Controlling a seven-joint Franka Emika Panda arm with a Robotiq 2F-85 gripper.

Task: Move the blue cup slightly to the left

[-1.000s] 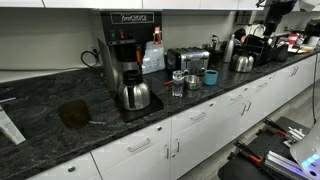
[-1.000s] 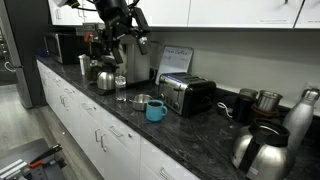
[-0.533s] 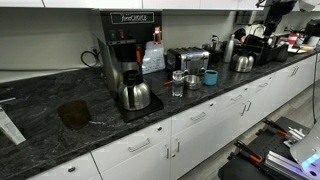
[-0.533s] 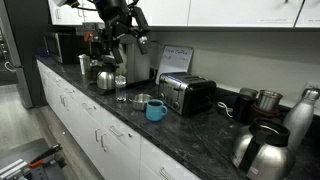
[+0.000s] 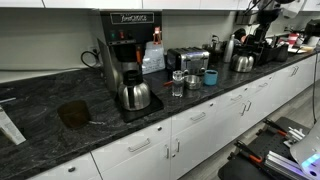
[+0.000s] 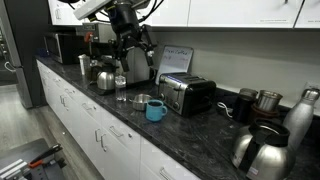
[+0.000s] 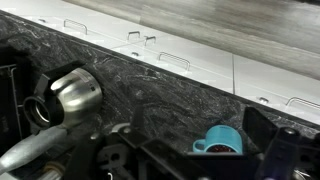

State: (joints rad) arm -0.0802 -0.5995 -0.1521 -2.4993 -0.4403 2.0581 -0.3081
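The blue cup stands on the dark stone counter in front of the toaster, and also shows in an exterior view. In the wrist view the blue cup has its handle to the left and dark contents inside. My gripper hangs high above the counter, open and empty. In the wrist view my gripper has its fingers spread wide, with the cup well below and between them, untouched.
A steel cup and a clear glass stand close beside the blue cup. The toaster is behind it. A coffee maker with a steel carafe stands further along. Kettles sit further along the counter.
My arm has come down from near the cabinets and moved toward the cups. The blue cup and the other things have not moved.
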